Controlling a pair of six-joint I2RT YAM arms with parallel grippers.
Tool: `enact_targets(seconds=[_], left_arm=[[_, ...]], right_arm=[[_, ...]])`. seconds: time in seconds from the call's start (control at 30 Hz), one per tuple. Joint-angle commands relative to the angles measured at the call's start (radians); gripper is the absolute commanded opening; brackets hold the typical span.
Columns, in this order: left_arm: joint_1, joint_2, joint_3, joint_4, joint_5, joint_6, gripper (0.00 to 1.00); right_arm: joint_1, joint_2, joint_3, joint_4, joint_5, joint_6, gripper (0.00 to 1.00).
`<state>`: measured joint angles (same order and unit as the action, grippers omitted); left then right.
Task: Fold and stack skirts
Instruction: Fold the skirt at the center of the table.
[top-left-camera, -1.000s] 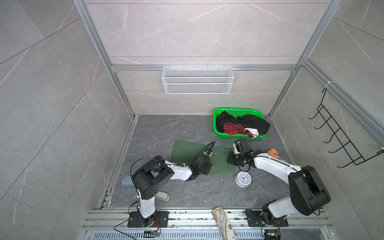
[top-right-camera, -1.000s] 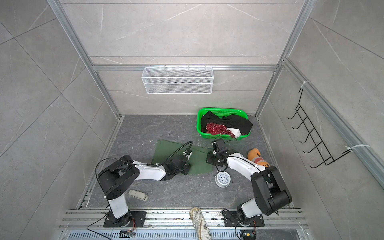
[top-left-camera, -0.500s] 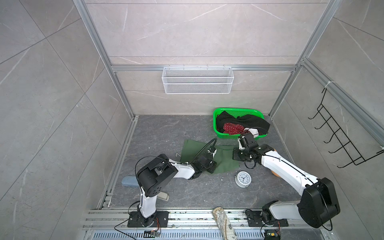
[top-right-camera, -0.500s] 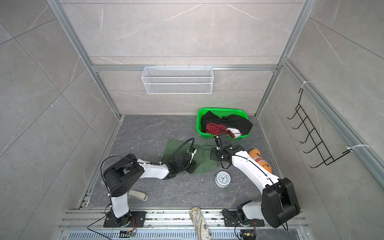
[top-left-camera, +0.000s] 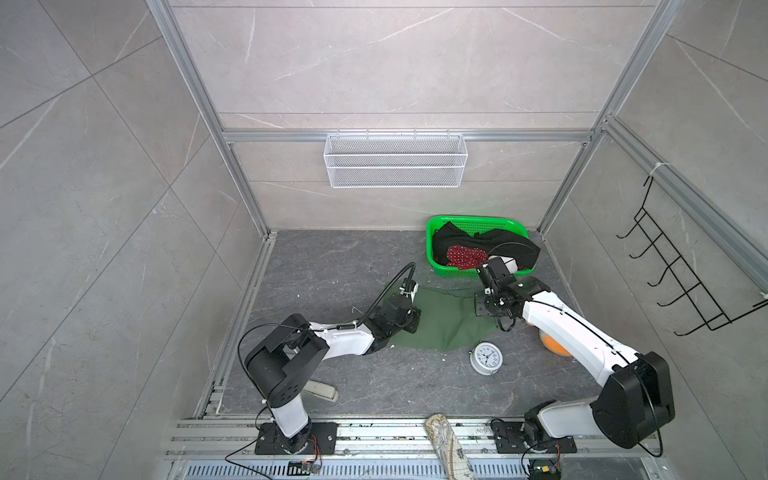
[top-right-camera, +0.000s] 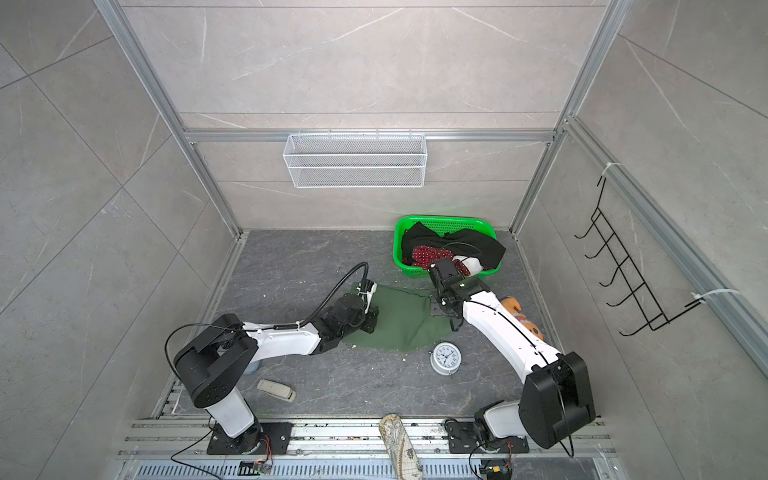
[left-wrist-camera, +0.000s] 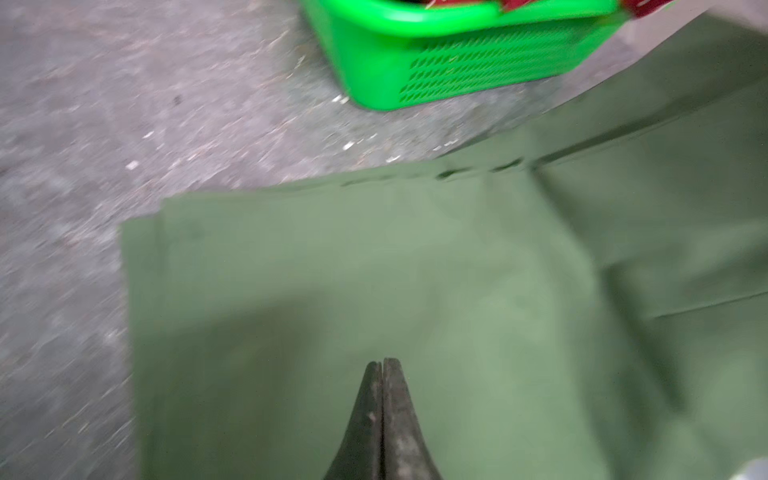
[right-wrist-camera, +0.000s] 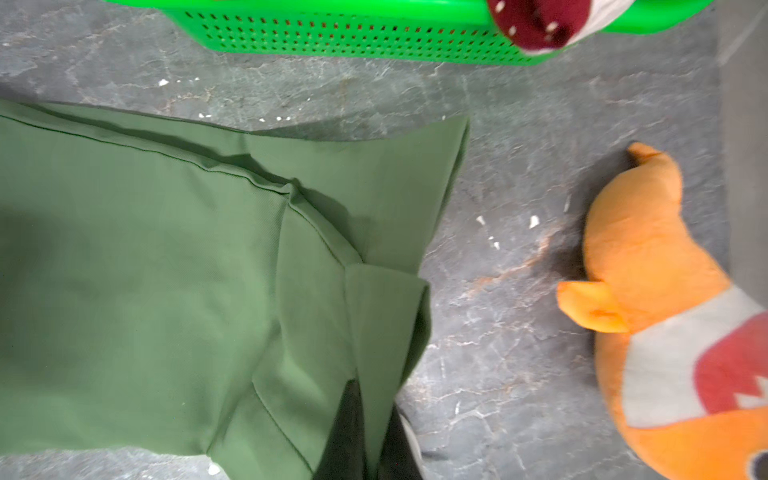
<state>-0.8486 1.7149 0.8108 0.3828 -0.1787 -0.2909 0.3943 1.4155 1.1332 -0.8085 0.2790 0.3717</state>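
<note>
The olive green skirt (top-left-camera: 444, 320) (top-right-camera: 399, 322) lies partly folded on the grey floor in front of the green basket (top-left-camera: 473, 220). My left gripper (top-left-camera: 410, 323) (left-wrist-camera: 382, 363) is shut and rests low over the skirt's left part, with no cloth showing between its fingers. My right gripper (top-left-camera: 484, 306) (right-wrist-camera: 372, 401) is shut on the skirt's right corner, and a green strip (right-wrist-camera: 166, 270) runs between the fingers. The red polka-dot skirt (top-left-camera: 463, 255) and the black skirt (top-left-camera: 513, 245) lie bunched in the basket; a red end (right-wrist-camera: 536, 20) hangs over the rim.
A white alarm clock (top-left-camera: 486, 358) stands just in front of the green skirt. An orange plush fish (top-left-camera: 555, 345) (right-wrist-camera: 648, 270) lies beside my right arm. A beige patterned roll (top-left-camera: 446, 444) and a small beige object (top-left-camera: 322, 390) sit near the front rail. A wire shelf (top-left-camera: 395, 160) and a hook rack (top-left-camera: 673, 282) hang on the walls.
The green skirt has slid to the right, nearer the basket. My right gripper moved back and right with its corner, the arm stretching out. My left gripper moved a little back.
</note>
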Motion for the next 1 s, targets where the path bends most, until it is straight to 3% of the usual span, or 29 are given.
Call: enact_targets(seconds=[0.0,0.27,0.67,0.97], left_arm=[[-0.005,-0.028,-0.057,-0.004,-0.033,0.015,0.00],[-0.007,0.064,-0.112,0.076,-0.040,-0.039,0.00],[-0.017,0.103,-0.134,0.122,-0.028,-0.015,0.00],[-0.017,0.108,-0.168,0.175,-0.021,-0.017,0.00]], right_arm=[[0.003,0.028,0.053,-0.047,0.071,-0.039,0.00],[0.086,0.081,0.118,-0.028,-0.012,-0.036,0.00],[0.186,0.121,0.157,0.226,-0.376,0.177,0.00],[0.235,0.185,0.137,0.383,-0.430,0.273,0.00]])
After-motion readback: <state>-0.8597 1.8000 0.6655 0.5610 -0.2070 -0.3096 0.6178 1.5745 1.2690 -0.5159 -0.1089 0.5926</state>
